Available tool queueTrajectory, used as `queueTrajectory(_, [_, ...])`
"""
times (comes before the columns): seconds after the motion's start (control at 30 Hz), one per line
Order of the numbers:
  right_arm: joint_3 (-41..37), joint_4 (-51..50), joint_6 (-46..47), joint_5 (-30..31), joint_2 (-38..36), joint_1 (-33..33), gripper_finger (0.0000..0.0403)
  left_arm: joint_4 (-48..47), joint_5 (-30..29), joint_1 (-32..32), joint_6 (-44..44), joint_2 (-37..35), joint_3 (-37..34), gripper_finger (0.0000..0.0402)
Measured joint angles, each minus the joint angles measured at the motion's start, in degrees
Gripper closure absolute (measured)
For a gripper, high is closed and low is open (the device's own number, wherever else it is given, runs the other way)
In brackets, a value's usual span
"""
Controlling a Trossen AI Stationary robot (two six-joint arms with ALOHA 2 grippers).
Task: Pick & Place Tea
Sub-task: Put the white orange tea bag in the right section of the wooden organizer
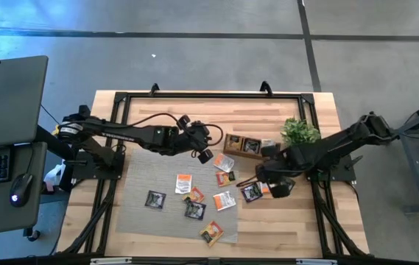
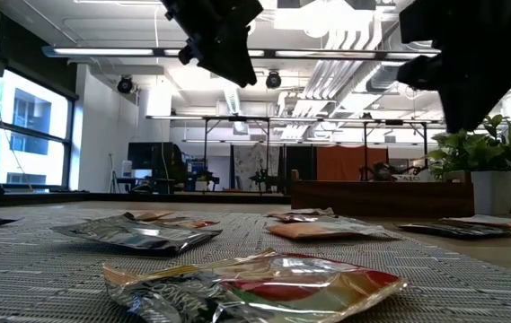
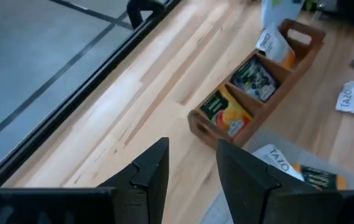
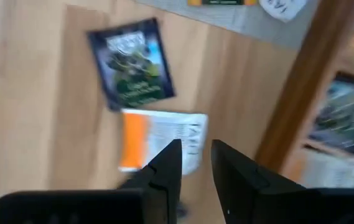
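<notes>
Several small square tea sachets, orange, black and white, lie flat on a grey mat; one is a white one. A black sachet and a white-and-orange one lie on bare wood right of the mat. My right gripper hangs above these two, pointing down, open and holding nothing. My left gripper is raised over the mat's far edge, slanting down toward the wooden tray, open with nothing between its fingers. Three sachets stand in the tray's compartments.
The long wooden tray lies on the table's far side, with a small green plant in a white pot to its right. A black frame runs along the table's edges. Sachets fill the foreground of the low view.
</notes>
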Motion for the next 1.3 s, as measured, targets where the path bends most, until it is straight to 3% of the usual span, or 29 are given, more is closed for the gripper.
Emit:
queueTrajectory(0.17, [0.00,0.46,7.59,-3.89,0.26,0.15,0.0319,-0.72,0.28,-0.13,-0.11,0.05,0.00,0.0270])
queueTrajectory(0.33, [-2.98,2.77,3.39,-0.62,0.49,-0.42,0.0319,-0.98,-0.25,-0.08,-0.13,0.08,-0.02,0.0270])
queueTrajectory(0.67, [-17.78,14.06,3.87,-1.71,0.61,-4.68,0.0319,-0.94,-0.23,-0.06,-0.13,0.08,-0.02,0.0270])
queueTrajectory(1.17, [-25.09,22.56,4.17,-3.43,0.30,-7.20,0.0321,-0.91,-0.23,-0.08,-0.14,0.08,-0.02,0.0270])
queueTrajectory(1.3, [-25.24,23.27,3.84,-4.61,0.33,-7.24,0.0345,-0.94,-0.23,-0.08,-0.13,0.09,-0.02,0.0270])
